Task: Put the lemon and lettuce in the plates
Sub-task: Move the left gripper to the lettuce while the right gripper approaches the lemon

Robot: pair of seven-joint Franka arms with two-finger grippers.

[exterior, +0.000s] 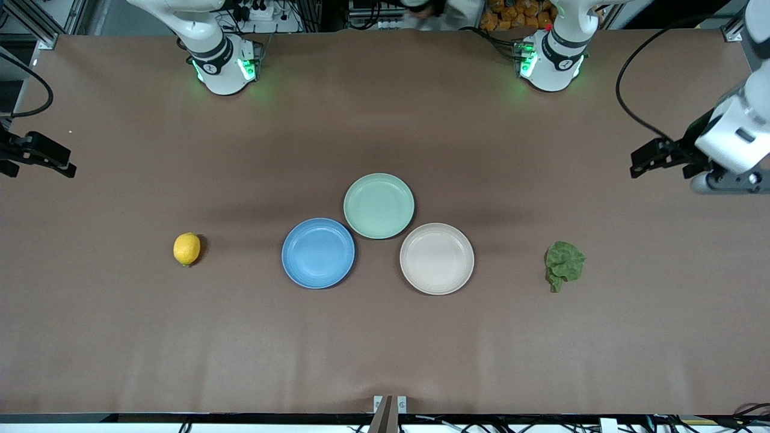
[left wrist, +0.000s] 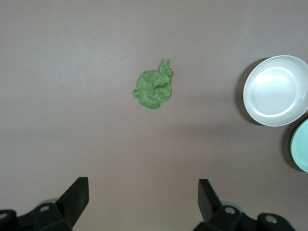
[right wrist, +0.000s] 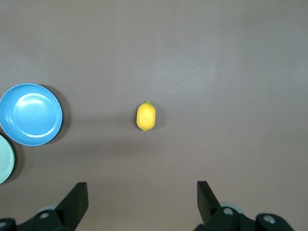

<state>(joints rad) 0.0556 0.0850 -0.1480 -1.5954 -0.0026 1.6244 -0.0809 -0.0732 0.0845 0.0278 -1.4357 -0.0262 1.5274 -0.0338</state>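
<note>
Overall, front view: brown table [exterior: 385, 349] with three plates at its middle, fruit and leaf to either end.
Lemon [exterior: 187, 249]: lies on the bare table toward the right arm's end, well apart from the blue plate [exterior: 318, 253].
Lettuce [exterior: 564, 265]: lies flat on the table toward the left arm's end, well apart from the cream-white plate [exterior: 437, 258].
Mint-green plate [exterior: 379, 205]: farther from the front camera than the other two, its rim just beside both.
Left gripper [exterior: 646, 160]: hangs in the air over the table's edge at the left arm's end, empty; fingers apart.
Right gripper [exterior: 51, 157]: hangs over the table's edge at the right arm's end, empty; the arm waits, while the left moves.

Left wrist view: the two dark fingers [left wrist: 76, 196] stand wide apart at the frame's edge.
Lettuce [left wrist: 153, 89]: on the table well ahead of the fingertips, roughly in line with the gap between them, not touched.
Cream-white plate [left wrist: 275, 90]: to one side, a sliver of the mint-green plate [left wrist: 302, 147] beside it.

Right wrist view: fingers [right wrist: 75, 198] likewise spread wide, nothing between them.
Lemon [right wrist: 146, 116]: on the table well ahead of the fingertips, in line with the gap, untouched.
Blue plate [right wrist: 31, 114]: off to one side, the mint-green rim [right wrist: 5, 160] next to it.
</note>
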